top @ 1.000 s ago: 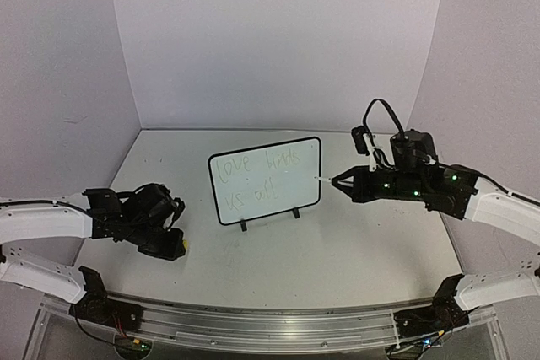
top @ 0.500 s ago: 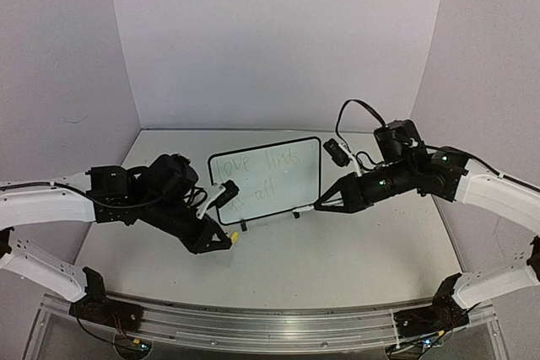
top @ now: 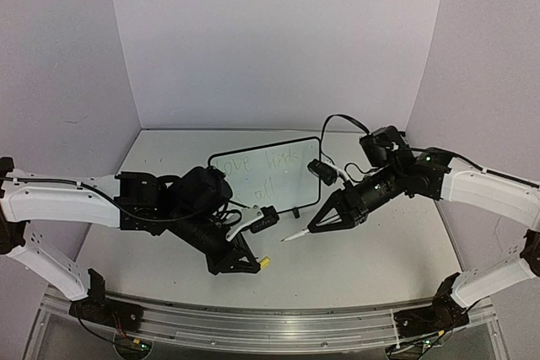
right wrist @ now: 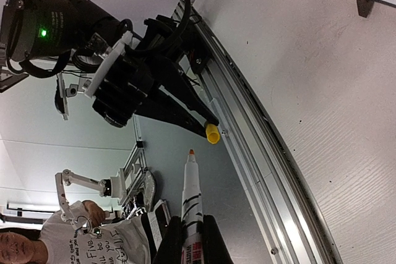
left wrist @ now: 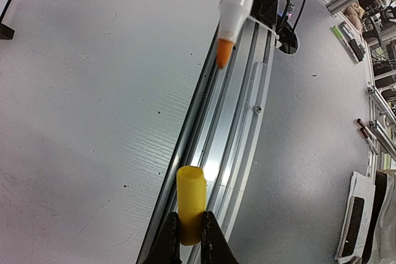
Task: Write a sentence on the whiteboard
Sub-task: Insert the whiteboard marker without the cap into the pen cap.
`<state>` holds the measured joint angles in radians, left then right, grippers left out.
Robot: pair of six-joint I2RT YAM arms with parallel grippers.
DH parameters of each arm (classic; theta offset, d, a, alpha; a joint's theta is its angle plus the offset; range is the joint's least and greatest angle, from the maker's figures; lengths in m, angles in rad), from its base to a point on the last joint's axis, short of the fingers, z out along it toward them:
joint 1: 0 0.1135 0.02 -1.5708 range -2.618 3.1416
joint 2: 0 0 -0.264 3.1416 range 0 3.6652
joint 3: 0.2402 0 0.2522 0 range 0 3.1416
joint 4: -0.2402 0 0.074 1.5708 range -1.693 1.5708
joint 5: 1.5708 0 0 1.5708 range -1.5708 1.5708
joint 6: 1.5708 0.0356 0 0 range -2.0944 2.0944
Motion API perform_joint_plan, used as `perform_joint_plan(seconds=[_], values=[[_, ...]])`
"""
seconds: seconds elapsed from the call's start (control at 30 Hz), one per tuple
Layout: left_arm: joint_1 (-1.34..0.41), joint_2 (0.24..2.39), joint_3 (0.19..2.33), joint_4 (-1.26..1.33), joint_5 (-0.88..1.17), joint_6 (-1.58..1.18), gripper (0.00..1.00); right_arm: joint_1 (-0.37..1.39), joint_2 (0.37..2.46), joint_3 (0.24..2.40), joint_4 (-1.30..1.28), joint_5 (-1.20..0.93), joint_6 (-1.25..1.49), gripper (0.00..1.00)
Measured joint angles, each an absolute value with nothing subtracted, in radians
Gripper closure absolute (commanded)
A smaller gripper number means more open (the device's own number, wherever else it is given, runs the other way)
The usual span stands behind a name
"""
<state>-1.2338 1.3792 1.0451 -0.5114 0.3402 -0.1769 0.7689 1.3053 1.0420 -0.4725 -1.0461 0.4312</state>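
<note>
The whiteboard [top: 287, 162] stands on its two black feet at the table's middle, partly hidden by both arms. The sentence [top: 283, 162] shows on it as faint greenish writing in two lines. My left gripper [top: 251, 265] is shut on a yellow marker cap [left wrist: 190, 205], which also shows in the top view [top: 264, 263], held above the table's front. My right gripper [top: 318, 225] is shut on a white marker [right wrist: 192, 205] whose orange tip [left wrist: 223, 52] points toward the cap, a short gap apart. The marker also shows in the top view [top: 294, 235].
A metal rail [top: 270, 326] runs along the table's near edge. White walls close in the back and both sides. One whiteboard foot [right wrist: 365, 5] shows at the right wrist view's top right.
Both arms swung down and in toward the table's front centre. The marker left the board's right edge. The cap and the marker tip now face each other closely.
</note>
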Motion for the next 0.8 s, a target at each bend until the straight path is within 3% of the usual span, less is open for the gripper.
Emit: perform_joint_plan(seconds=[0.8], values=[[-1.238, 1.38, 1.045, -0.434, 0.392, -0.16, 1.0, 0.789, 1.373, 1.031, -0.472, -1.114, 0.432, 1.0]])
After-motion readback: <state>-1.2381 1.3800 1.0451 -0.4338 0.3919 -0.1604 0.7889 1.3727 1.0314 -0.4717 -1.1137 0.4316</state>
